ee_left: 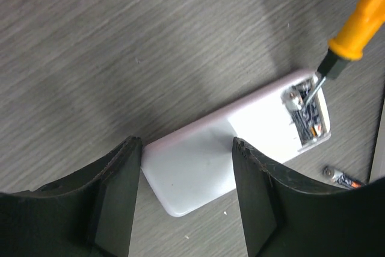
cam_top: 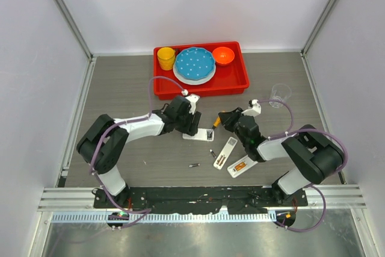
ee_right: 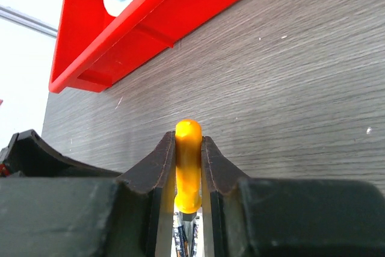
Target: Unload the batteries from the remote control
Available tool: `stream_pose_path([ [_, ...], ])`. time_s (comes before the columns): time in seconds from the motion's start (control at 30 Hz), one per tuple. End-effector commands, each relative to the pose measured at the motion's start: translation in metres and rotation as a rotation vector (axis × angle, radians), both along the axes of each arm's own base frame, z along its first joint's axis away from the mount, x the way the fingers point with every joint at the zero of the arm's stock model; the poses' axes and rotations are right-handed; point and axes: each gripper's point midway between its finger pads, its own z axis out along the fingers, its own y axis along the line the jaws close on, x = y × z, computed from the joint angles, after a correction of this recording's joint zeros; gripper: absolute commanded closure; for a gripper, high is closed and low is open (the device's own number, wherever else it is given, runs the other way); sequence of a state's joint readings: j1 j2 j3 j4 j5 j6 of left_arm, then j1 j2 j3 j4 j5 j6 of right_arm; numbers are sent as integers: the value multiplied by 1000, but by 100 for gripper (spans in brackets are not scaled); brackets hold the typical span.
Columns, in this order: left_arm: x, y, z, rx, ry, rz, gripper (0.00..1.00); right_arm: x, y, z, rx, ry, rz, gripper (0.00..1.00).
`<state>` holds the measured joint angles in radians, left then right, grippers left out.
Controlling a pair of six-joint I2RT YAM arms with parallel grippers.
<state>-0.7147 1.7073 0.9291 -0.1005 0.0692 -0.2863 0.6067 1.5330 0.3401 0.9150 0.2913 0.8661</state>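
Observation:
The white remote (ee_left: pixel 240 142) lies flat with its battery bay uncovered; batteries (ee_left: pixel 308 118) sit inside it. My left gripper (ee_left: pixel 186 145) is open over the remote's near end. One finger is at its corner and the other is over its body. My right gripper (ee_right: pixel 187 139) is shut on the orange-handled screwdriver (ee_right: pixel 187 167), whose tip (ee_left: pixel 313 85) reaches into the bay. A loose battery (ee_left: pixel 343 177) lies beside the remote. From above, the left gripper (cam_top: pixel 191 126) and right gripper (cam_top: pixel 224 118) flank the remote (cam_top: pixel 200 135). Two batteries (cam_top: pixel 212 153) (cam_top: pixel 194 165) lie loose on the table.
Two more white remote pieces (cam_top: pixel 227 148) (cam_top: pixel 243 164) lie near the right arm, one holding something orange. A red tray (cam_top: pixel 240 79) at the back carries a yellow cup (cam_top: pixel 166 58), a blue plate (cam_top: pixel 194 63) and an orange bowl (cam_top: pixel 223 55). A clear cup (cam_top: pixel 280 93) stands at the right.

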Motion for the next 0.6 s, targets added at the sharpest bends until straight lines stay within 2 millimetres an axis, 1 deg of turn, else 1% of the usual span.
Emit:
stream_pose_path([
  [0.0,-43,-5,-44,46,156,-104,48,-21,26,-8,80,68,137,99],
  [0.03,-43,-4,-44,46,156,-104,48,-21,26,-7,78,67,136,99],
  [0.07,-43,-4,-45,48,156,-104,48,-19,27,-2,81,57,137,98],
  [0.1,-43,-4,-44,48,154,-104,48,-20,26,-6,60,68,138,99],
  [0.17,-43,-4,-45,52,155,-102,48,-17,29,6,58,45,148,99],
  [0.2,-43,-3,-45,55,156,-99,48,-18,28,4,39,60,153,99],
  [0.23,-42,-3,-45,56,155,-100,49,-18,28,7,33,59,153,98],
  [0.27,-43,-3,-46,57,158,-101,49,-14,30,20,38,33,155,99],
  [0.3,-42,-3,-46,55,158,-100,49,-15,29,18,12,51,153,99],
  [0.33,-42,-4,-46,54,159,-101,49,-15,28,20,-12,45,155,98],
  [0.37,-43,-4,-46,53,162,-103,50,-11,29,28,-17,31,149,99],
  [0.4,-43,-5,-47,53,164,-104,50,-12,28,29,-35,35,151,99],
  [0.43,-43,-4,-48,55,166,-101,50,-9,31,36,-38,22,155,98],
  [0.53,-42,-5,-47,56,165,-102,50,-10,38,39,-40,31,190,99],
  [0.57,-42,-4,-48,59,167,-101,50,-8,42,43,-37,26,196,99],
])
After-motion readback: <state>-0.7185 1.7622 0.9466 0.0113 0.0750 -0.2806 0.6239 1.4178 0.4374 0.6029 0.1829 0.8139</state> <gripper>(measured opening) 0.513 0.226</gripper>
